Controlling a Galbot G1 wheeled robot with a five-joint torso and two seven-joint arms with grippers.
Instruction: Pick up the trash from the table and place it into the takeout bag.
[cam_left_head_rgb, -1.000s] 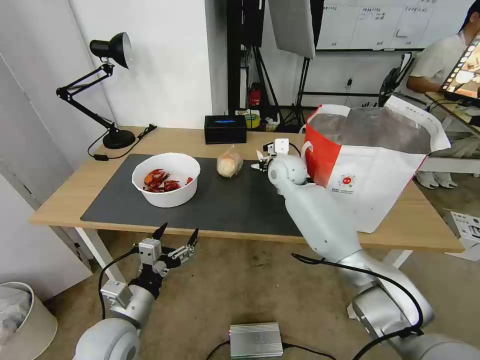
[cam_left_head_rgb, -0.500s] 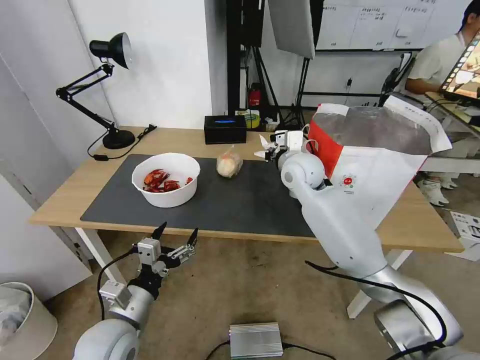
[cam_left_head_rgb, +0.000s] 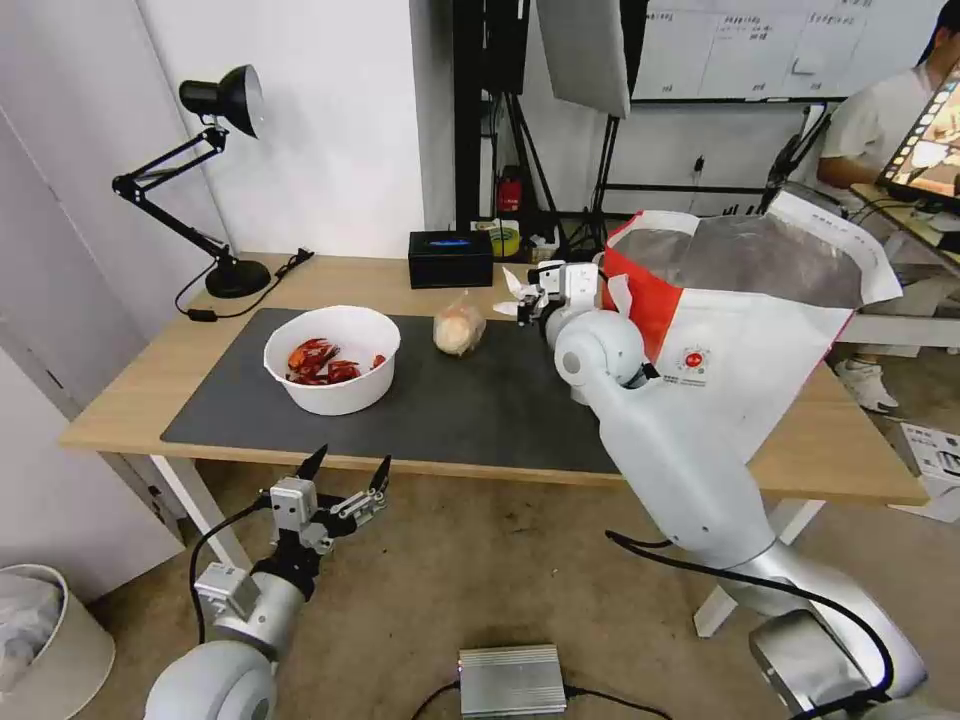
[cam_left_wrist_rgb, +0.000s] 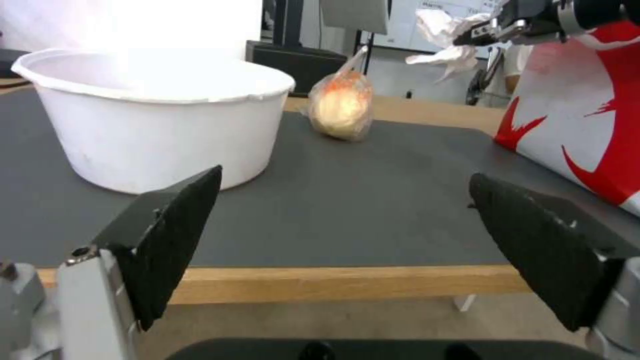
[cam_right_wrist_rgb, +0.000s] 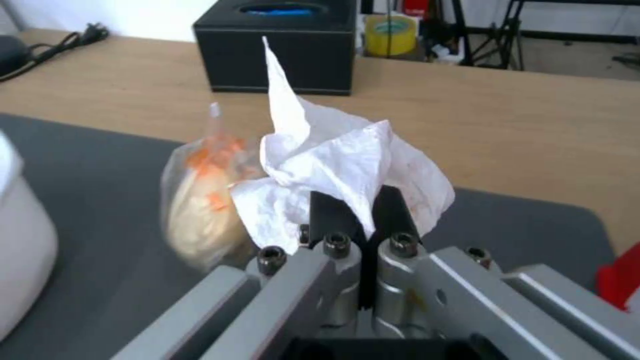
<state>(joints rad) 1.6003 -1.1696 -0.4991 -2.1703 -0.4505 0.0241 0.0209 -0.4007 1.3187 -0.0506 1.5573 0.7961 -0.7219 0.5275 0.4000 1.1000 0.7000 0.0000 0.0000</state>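
Observation:
My right gripper (cam_left_head_rgb: 524, 302) (cam_right_wrist_rgb: 360, 210) is shut on a crumpled white tissue (cam_right_wrist_rgb: 333, 165) (cam_left_head_rgb: 512, 290) (cam_left_wrist_rgb: 443, 42), held above the table (cam_left_head_rgb: 380, 275) just left of the takeout bag (cam_left_head_rgb: 740, 330). The bag is white and red with foil lining and stands open at the right. On the dark mat (cam_left_head_rgb: 470, 400) stand a white bowl (cam_left_head_rgb: 333, 358) (cam_left_wrist_rgb: 153, 110) with red crayfish shells and a small clear bag with a pale bun (cam_left_head_rgb: 458, 327) (cam_left_wrist_rgb: 341, 107) (cam_right_wrist_rgb: 200, 210). Low in front of the table edge, my left gripper (cam_left_head_rgb: 345, 472) (cam_left_wrist_rgb: 347, 240) is open.
A black rectangular box (cam_left_head_rgb: 450, 258) (cam_right_wrist_rgb: 277, 45) sits at the table's back edge, and a black desk lamp (cam_left_head_rgb: 215, 180) stands at the back left. A grey box (cam_left_head_rgb: 512, 678) lies on the floor, with a white bin (cam_left_head_rgb: 40, 640) at the lower left.
My right arm has lifted the tissue up off the mat. The takeout bag shifted a little. The left arm stayed put.

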